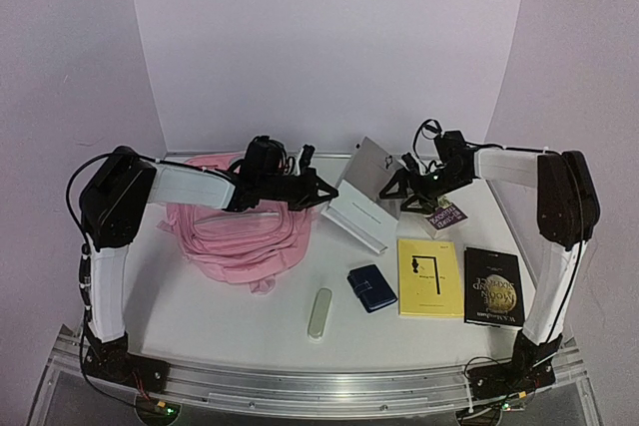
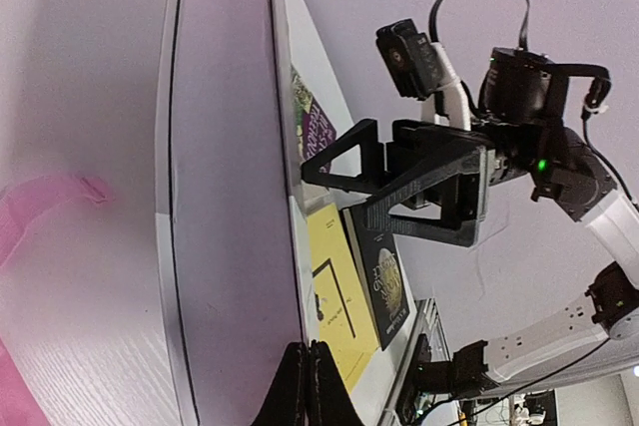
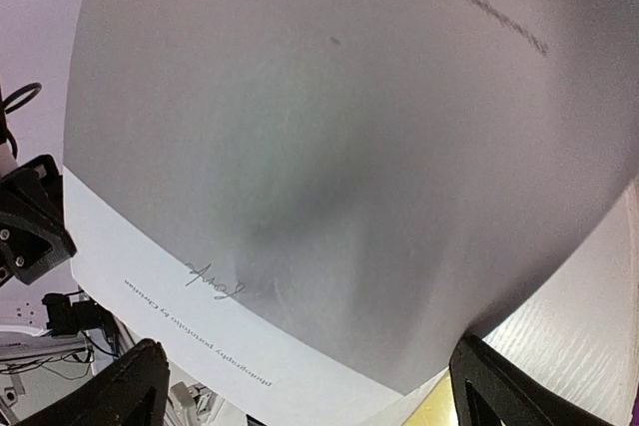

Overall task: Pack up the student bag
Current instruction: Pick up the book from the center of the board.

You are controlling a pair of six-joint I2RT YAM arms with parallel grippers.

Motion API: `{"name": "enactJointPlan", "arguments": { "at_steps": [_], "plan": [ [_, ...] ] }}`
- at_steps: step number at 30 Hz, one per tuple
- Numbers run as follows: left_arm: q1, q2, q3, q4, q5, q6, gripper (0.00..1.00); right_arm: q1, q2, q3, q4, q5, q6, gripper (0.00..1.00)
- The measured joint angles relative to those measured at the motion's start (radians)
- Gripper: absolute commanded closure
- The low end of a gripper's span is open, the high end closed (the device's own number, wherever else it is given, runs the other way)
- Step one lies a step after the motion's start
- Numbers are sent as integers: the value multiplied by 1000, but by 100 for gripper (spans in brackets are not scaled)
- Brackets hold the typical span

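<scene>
Top external view shows the left gripper (image 1: 318,194) pinched shut on the left edge of a flat grey and white book (image 1: 361,197). The book is tipped up off the pale tabletop (image 1: 230,316). The right gripper (image 1: 401,190) is spread wide at the book's other side, and its black fingers (image 3: 140,386) do not squeeze it. The book's cover looks smooth and a bit shiny. The student bag (image 1: 240,228), big and made of soft pink cloth, lies crumpled on the tabletop under the left arm, just left of the book.
</scene>
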Motion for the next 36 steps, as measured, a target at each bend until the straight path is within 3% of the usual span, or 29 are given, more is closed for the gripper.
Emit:
{"name": "enactJointPlan", "arguments": {
  "at_steps": [13,22,26,36],
  "plan": [
    [67,-88,-132,174,51,-115,100,-21,-11,0,9,-76,25,2],
    [114,-104,-215,350,43,-275,100,-26,-38,-96,182,-111,209,2],
    [116,-104,-223,453,51,-357,100,-26,-37,-141,364,-156,361,2],
    [116,-90,-246,708,66,-544,100,-13,34,-243,1104,-235,954,3]
  ]
}}
